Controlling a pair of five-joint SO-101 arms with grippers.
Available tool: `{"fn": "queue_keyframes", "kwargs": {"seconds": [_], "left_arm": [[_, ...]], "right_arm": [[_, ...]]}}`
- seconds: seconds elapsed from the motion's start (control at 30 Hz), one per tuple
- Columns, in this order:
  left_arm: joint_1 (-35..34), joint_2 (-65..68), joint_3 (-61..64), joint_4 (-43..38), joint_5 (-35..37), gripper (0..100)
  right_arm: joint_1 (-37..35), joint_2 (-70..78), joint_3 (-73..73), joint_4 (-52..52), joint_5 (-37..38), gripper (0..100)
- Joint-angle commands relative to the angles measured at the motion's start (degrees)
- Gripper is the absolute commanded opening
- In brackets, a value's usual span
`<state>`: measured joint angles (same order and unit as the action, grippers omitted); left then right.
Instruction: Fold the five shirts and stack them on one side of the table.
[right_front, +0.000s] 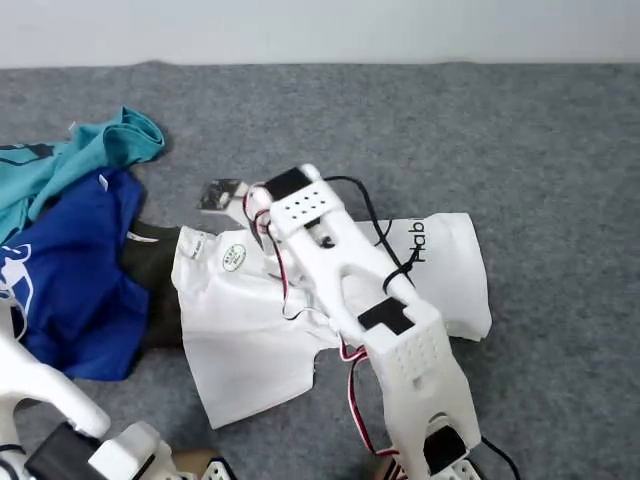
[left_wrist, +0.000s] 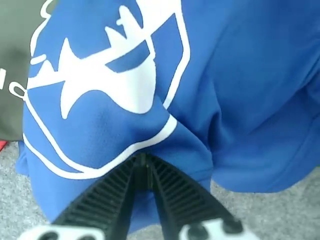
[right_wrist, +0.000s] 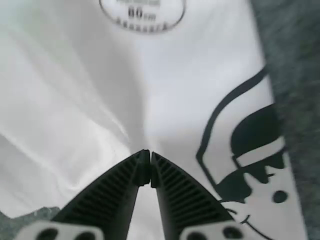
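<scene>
We see a grey, carpet-like surface carrying five shirts. A white shirt lies spread out near the middle. A blue shirt lies crumpled at the left edge, with a teal shirt bunched just beyond it. A dark shirt lies between blue and white, partly covered by both.
</scene>
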<state>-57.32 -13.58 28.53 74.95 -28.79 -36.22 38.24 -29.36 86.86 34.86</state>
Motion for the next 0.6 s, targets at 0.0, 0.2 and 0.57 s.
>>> {"fn": "queue_keyframes", "kwargs": {"seconds": [0.0, 0.2, 0.57], "left_arm": [[0.4, -2.2, 0.1, -1.0, -0.6, 1], [0.4, -2.2, 0.1, -1.0, -0.6, 1], [0.4, -2.2, 0.1, -0.6, -0.6, 1]], "right_arm": [[-2.1, -1.3, -8.4, 5.1, 0.4, 0.9], [-9.0, -1.1, -17.9, 13.1, 0.0, 0.9], [-8.0, 8.8, -19.0, 3.0, 0.4, 0.9]]}}
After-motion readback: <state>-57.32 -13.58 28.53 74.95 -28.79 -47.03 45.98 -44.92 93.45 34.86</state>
